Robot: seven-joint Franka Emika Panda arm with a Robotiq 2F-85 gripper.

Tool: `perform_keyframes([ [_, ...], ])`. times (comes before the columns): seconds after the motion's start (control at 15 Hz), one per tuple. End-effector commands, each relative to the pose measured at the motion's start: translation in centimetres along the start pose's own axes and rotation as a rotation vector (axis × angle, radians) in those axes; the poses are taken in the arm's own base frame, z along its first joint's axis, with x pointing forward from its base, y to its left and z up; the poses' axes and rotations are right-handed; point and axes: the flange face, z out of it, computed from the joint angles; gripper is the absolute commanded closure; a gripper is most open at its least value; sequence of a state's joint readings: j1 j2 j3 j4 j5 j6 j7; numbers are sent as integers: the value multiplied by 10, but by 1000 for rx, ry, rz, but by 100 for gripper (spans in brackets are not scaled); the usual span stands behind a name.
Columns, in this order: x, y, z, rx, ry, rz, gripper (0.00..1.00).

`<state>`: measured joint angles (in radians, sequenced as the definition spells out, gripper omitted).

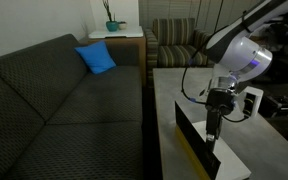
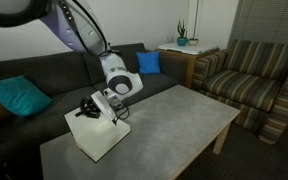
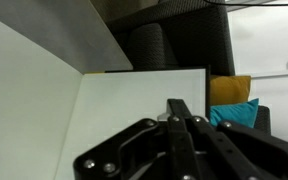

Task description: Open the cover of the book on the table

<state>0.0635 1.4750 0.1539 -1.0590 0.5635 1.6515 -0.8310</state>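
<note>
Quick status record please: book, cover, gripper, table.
book: lying open on the table, white page showing
cover: raised, standing roughly upright beside the page
gripper: shut, holding nothing, over the white page close to the cover; contact unclear
table: bare grey top apart from the book

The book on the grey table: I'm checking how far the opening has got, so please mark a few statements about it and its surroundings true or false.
1. The cover of the book stands raised off the white pages. True.
2. The hand is wide open. False: its fingers are shut together.
3. A blue cushion sits on the dark sofa. True.
4. The book lies on the sofa. False: it lies on the grey table.
</note>
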Motion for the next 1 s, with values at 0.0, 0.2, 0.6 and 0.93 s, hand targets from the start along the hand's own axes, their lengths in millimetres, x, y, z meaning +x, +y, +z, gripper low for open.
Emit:
perform_keyframes([
  [0.0,8,-3,10,-35,-10,-38,100],
  [0.2,11,-3,18,-53,-13,-51,100],
  [0.6,24,-5,28,-72,65,-85,100],
  [0.93,34,-5,34,-101,132,-90,100],
])
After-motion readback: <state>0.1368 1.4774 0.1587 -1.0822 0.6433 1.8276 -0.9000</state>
